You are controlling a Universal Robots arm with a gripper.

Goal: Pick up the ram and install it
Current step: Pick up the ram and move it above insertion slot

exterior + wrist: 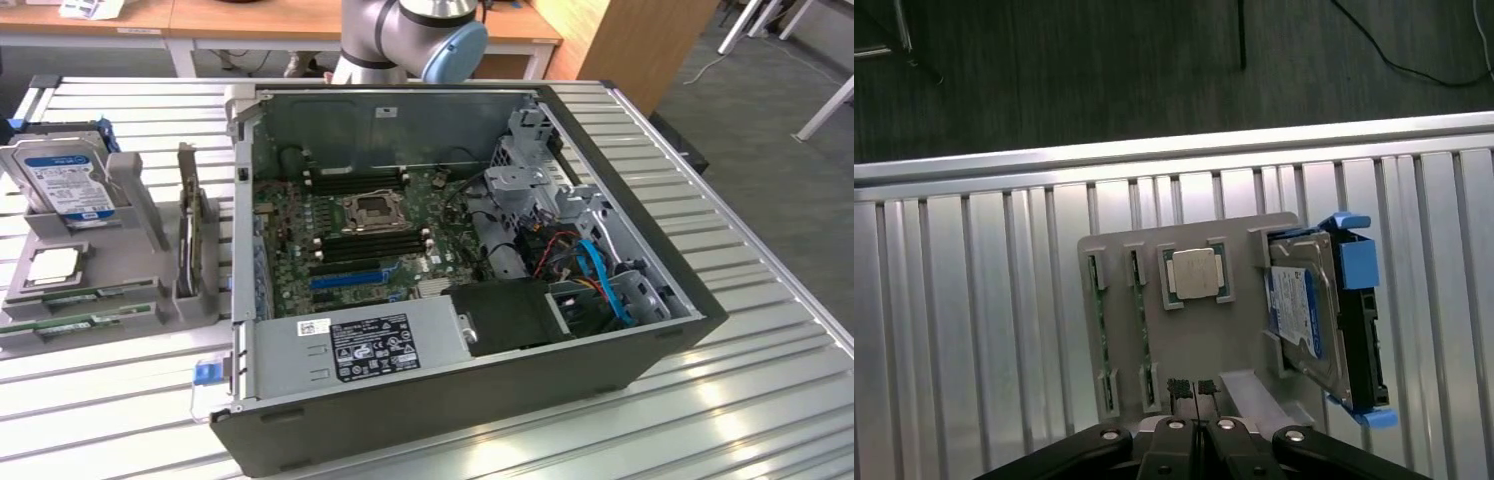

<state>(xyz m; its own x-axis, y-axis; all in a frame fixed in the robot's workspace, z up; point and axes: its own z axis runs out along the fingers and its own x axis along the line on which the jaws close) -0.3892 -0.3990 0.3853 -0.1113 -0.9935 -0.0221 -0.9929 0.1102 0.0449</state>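
Observation:
Two ram sticks (78, 297) lie in the slots of a grey holder (134, 300) at the exterior view's left, beside the open computer case (467, 400). From the wrist they are thin edge-on strips (1143, 325) in the holder (1244, 340). My gripper (1192, 388) hangs above the holder's near edge, shut with nothing between its fingers and clear of the ram. Inside the case, the motherboard (280, 250) has long black slots (374, 240) on either side of the processor socket.
The holder also carries a square silver processor chip (1192, 272) and a hard drive (1304, 320) in a blue caddy. An upright card (194, 240) stands at its case-side edge. The arm's base (400, 40) rises behind the case. Everything rests on a ribbed metal table (747, 300).

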